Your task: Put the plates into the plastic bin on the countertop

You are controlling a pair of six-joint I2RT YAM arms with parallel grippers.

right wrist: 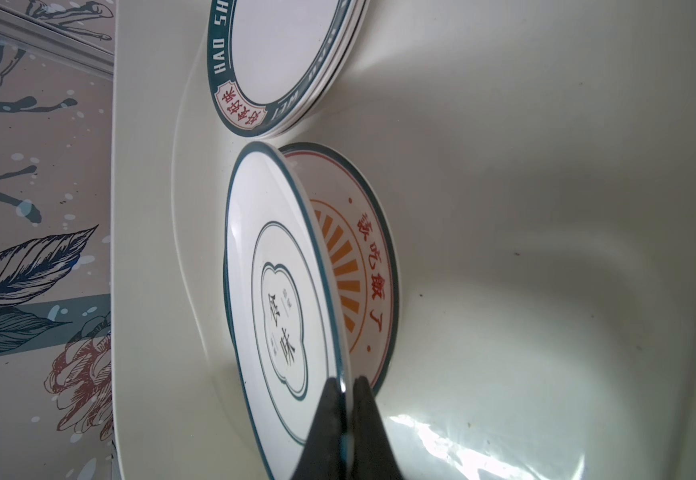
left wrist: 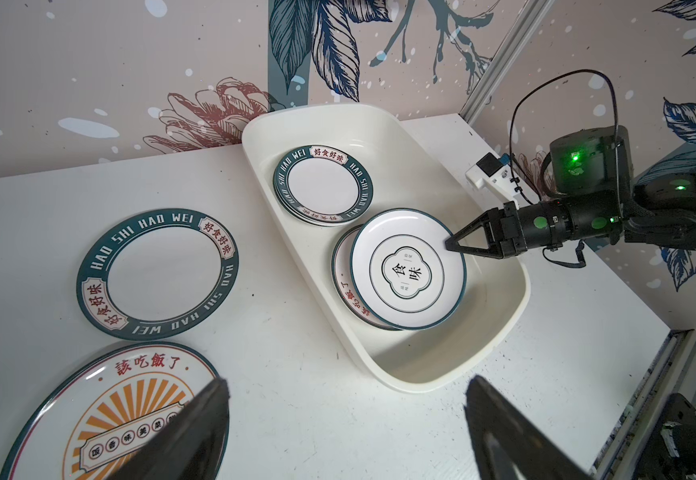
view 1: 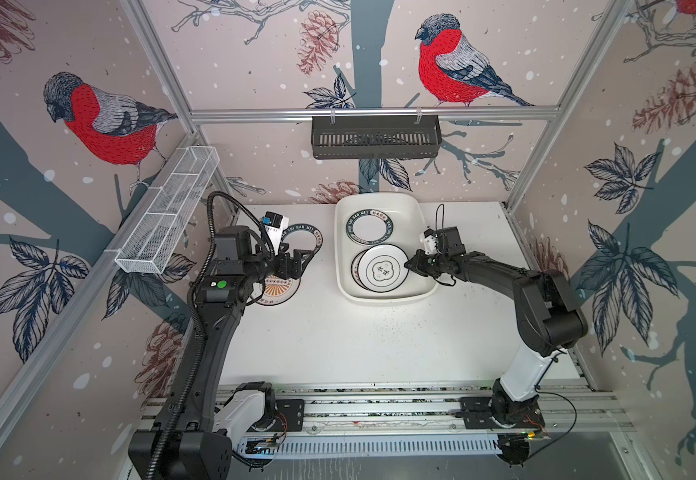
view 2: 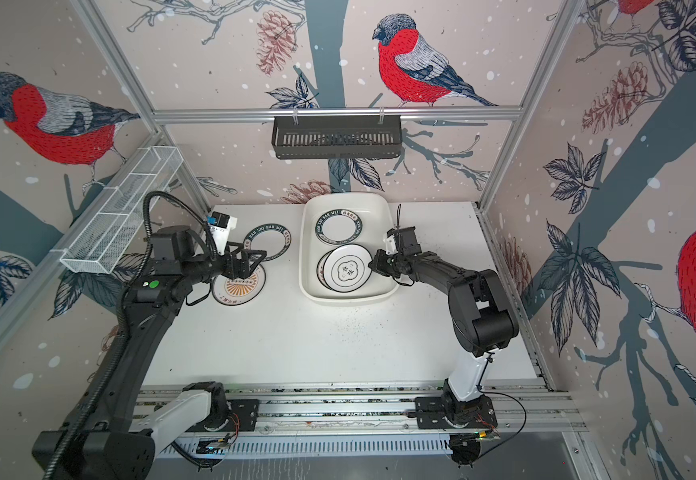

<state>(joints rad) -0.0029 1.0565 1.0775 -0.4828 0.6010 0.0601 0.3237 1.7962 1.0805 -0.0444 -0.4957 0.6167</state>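
Countertop: white, speckled; bears the plastic bin near its back edge.
Bin contents: lettered-rim stack at the far end.
Cloud-emblem plate: in the bin, tilted over a sunburst plate.
Outside, left of bin: loose lettered plate, loose sunburst plate.
Right gripper: pinching the cloud-emblem plate's rim.
Left gripper: jaws spread, empty.

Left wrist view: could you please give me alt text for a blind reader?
The right gripper, shut on the rim of the cloud-emblem plate, holds it over a sunburst plate in the plastic bin, beside a stack of teal-rimmed plates. Outside on the countertop lie a loose teal-rimmed plate and a second sunburst plate, near the open left gripper.
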